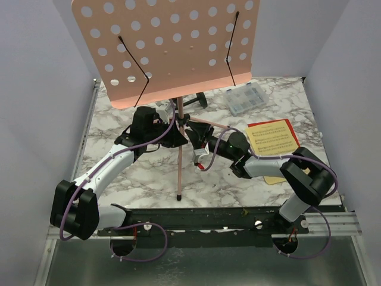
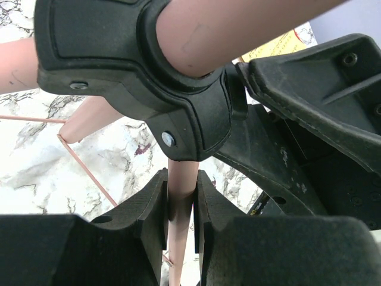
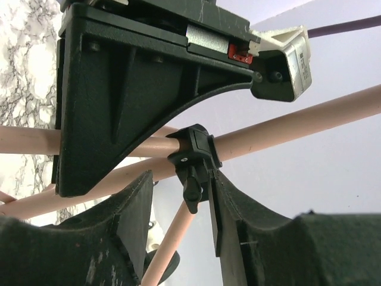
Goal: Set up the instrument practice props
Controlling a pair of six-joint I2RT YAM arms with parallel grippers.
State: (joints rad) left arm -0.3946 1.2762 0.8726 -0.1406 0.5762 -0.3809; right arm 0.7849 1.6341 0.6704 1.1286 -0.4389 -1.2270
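The step in hand looked like the adjusting of the pink music stand (image 1: 164, 47), judged from where both arms stood. The left pincer (image 2: 180, 185) was nearly closed, clamped on a thin pink tube (image 2: 178, 238) of the stand, just below the black hub (image 2: 137, 77) where the tubes met. The right pincer (image 3: 180, 185) stood partway open. Its fingers straddled the small black lever (image 3: 191, 190) of a clamp collar (image 3: 193, 149), with a gap showing on one side, so it had hold of nothing that I could see.

The next move probably called for the right pincer to shut squarely on that lever and work it without bending the thin tubes, while the left one held the stand steady. The pages and the microphone would come after.

Counted:
- **Music stand:** one, with two black wire page holders on its perforated desk. Only one leg foot showed plainly, on the bench (image 1: 149, 179) near the arm bases.
- **Pages:** two, a yellow sheet-music page (image 1: 271, 140) on a red page (image 1: 290, 132), flat on the bench to the right of the right pincer.
- **Microphone:** one black microphone (image 1: 197, 100), beyond both pincers and half hidden.
- **Box:** one clear compartment box (image 1: 245, 98), beyond the right pincer.
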